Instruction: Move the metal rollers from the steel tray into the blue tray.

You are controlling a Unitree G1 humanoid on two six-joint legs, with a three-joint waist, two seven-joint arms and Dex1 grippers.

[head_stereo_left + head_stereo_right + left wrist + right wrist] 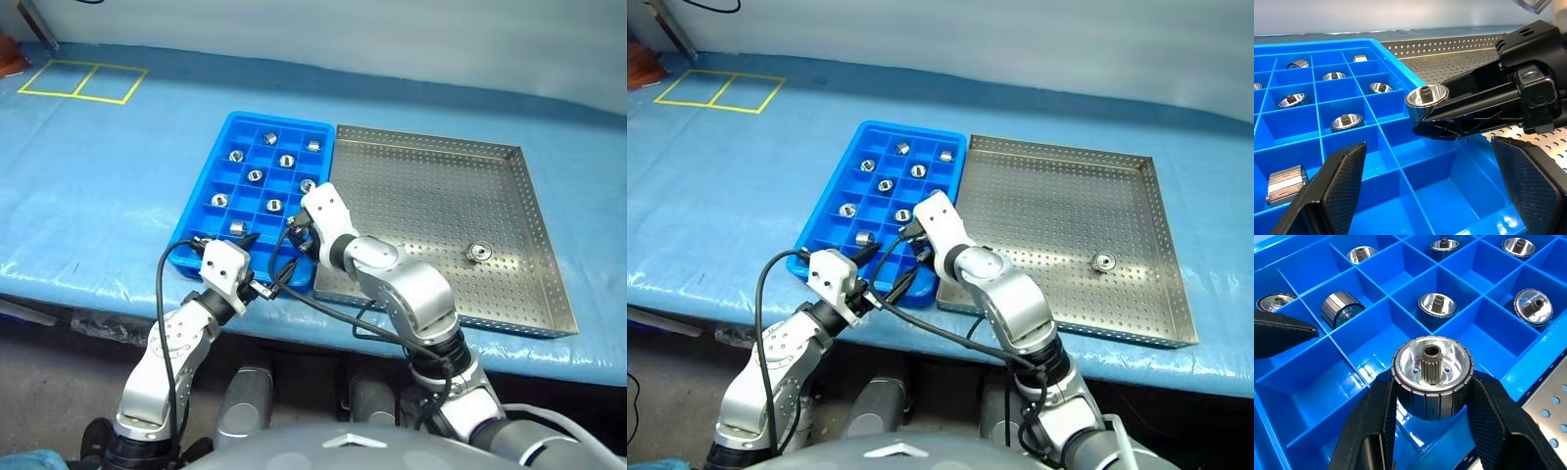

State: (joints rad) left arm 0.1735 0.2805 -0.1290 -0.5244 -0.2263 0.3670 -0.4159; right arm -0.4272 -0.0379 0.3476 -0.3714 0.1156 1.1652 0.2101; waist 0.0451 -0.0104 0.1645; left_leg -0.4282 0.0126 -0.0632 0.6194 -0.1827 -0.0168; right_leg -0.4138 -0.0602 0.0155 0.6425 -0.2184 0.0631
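The blue tray (199, 196) lies left of the steel tray (421, 186), edge to edge. Several metal rollers (255, 175) sit in the blue tray's compartments. One roller (479, 252) lies alone on the steel tray's perforated floor, right of centre. My right gripper (1432, 387) is shut on a roller (1432, 364), holding it hole-up just above an empty compartment near the blue tray's near right corner. My left gripper (1435, 191) stands open at the blue tray's near edge, close beside the right gripper (1422, 105), with nothing between its fingers.
Both trays rest on a table under a blue cover (98, 196), near its front edge. Yellow tape rectangles (83, 80) mark the far left. Black cables (323, 308) loop between my two arms below the table edge.
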